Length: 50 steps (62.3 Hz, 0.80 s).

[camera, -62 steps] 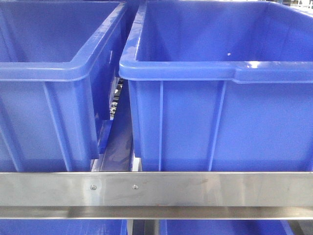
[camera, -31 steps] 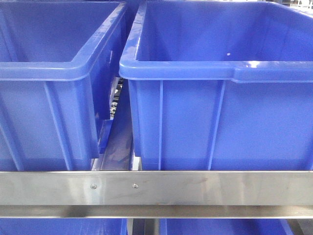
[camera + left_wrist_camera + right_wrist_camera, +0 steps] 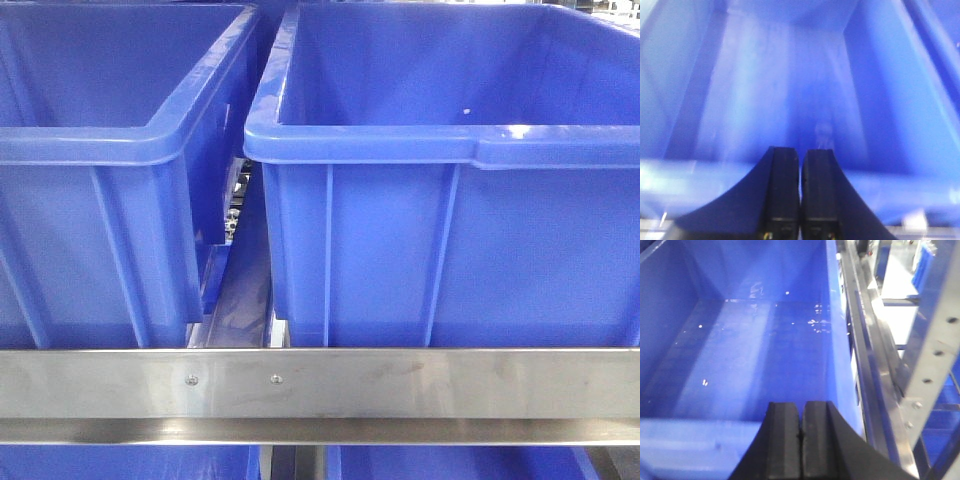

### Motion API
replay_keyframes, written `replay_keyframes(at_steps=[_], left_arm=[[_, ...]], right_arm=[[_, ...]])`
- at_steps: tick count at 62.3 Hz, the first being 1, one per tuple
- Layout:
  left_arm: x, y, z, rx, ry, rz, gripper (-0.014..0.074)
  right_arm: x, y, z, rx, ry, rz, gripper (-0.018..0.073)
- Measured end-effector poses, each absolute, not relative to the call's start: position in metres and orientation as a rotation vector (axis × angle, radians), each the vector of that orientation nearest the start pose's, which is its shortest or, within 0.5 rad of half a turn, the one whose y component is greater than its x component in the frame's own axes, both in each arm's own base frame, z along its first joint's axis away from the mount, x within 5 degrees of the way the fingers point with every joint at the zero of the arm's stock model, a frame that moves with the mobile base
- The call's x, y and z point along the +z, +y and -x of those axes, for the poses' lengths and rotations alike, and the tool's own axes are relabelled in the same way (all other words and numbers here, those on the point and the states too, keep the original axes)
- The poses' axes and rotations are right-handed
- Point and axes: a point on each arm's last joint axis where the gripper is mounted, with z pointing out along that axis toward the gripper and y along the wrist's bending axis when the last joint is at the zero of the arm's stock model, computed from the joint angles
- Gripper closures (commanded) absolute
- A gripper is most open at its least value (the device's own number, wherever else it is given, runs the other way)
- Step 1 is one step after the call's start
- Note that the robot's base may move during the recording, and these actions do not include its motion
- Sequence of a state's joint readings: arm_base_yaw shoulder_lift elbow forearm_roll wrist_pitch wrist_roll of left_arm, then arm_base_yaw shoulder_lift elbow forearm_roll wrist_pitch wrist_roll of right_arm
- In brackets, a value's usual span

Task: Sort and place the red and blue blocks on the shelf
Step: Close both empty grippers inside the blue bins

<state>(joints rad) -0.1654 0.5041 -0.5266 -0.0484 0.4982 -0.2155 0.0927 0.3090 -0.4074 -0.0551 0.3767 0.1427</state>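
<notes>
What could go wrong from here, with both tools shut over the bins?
1. No block shows in any view, and both the left tool and right tool are shut with no block seen between them, so sorting may stall.
2. The right tool hangs near the bin wall and shelf rail; a sideways move might bump them.

Both bins, the left bin (image 3: 110, 150) and the right bin (image 3: 450, 200), were a plain saturated blue with paler glare along their rims. The shelf (image 3: 400, 385) rail was bare brushed steel grey, as were its two screws (image 3: 190, 381). The left gripper (image 3: 800, 200) and right gripper (image 3: 801, 440) were matte black. White flecks dotted the right bin's blue floor (image 3: 755, 360).
</notes>
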Motion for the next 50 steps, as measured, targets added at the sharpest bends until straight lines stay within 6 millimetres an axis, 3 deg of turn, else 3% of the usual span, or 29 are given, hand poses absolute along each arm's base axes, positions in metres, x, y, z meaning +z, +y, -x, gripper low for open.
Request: replay_keyframes(at_steps=[14, 50], left_arm=[[0.296, -0.017, -0.087, -0.301, 1.971, 0.075, 0.0473], [0.295, -0.017, -0.086, -0.299, 1.975, 0.074, 0.0473]], right_arm=[[0.294, 0.004, -0.061, 0.115, 1.751, -0.017, 0.0501], [0.293, 0.004, -0.061, 0.115, 1.757, -0.017, 0.0501]])
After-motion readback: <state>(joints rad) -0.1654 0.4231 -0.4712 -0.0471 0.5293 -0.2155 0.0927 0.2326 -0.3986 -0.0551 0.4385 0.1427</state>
